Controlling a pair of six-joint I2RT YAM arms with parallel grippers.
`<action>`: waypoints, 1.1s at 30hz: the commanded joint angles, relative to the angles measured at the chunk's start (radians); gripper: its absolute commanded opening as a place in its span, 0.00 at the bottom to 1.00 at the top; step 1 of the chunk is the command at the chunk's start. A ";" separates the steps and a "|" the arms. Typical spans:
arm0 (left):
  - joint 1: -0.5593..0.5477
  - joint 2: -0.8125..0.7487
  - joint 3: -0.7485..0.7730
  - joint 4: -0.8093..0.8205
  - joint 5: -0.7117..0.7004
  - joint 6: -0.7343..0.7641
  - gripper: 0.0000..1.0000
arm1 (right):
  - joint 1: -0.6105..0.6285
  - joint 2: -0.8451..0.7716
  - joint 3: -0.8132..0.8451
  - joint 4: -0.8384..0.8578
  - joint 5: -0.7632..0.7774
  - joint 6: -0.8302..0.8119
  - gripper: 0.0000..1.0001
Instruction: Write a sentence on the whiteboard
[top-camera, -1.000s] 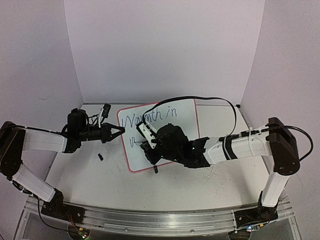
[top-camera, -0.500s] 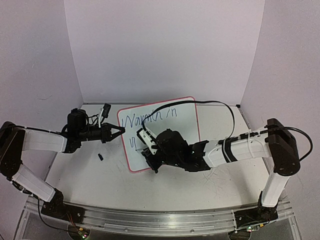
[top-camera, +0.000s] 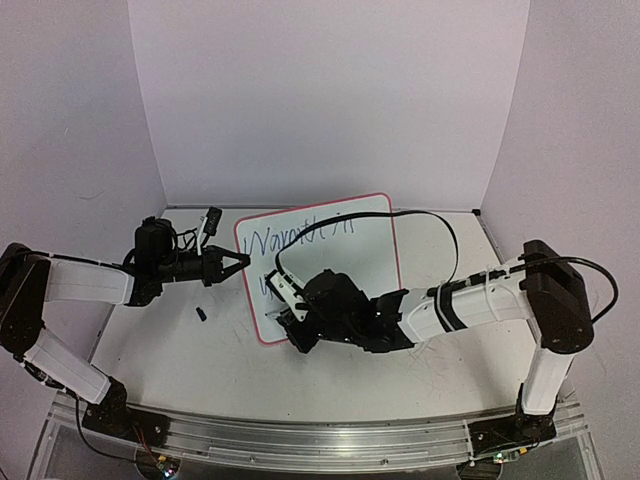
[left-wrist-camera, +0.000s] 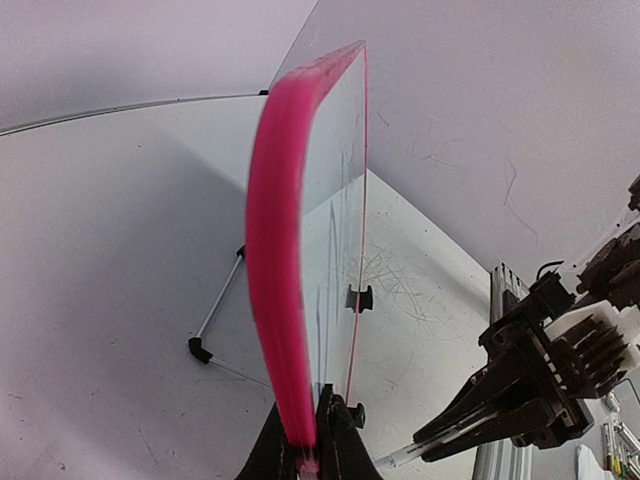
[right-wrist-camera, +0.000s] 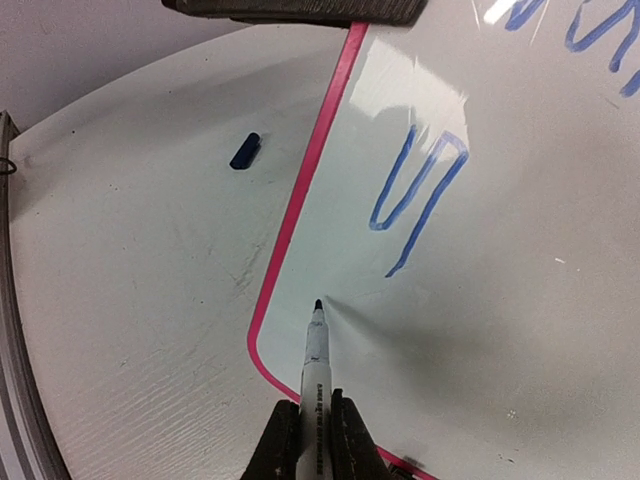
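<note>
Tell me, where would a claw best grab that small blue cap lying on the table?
Probably across its middle, from straight above. The blue cap is a short tube lying flat on the table, apart from the whiteboard, so its two long sides are free.

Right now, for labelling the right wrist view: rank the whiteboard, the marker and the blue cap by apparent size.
Largest: whiteboard.
Middle: marker, though nearness to the camera enlarges it.
Smallest: blue cap.

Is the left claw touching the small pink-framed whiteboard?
Touching. The left wrist view shows the left claw shut on the pink frame edge of the small glossy whiteboard, a black finger pressed against each side.
</note>
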 joint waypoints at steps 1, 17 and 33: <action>0.000 -0.016 0.005 -0.031 -0.076 0.083 0.00 | 0.006 0.038 0.084 0.024 0.037 0.018 0.00; 0.000 -0.020 0.003 -0.030 -0.076 0.083 0.00 | 0.005 0.018 0.040 0.019 0.061 0.012 0.00; 0.000 -0.018 0.005 -0.030 -0.072 0.080 0.00 | -0.043 -0.024 0.015 0.016 0.102 0.015 0.00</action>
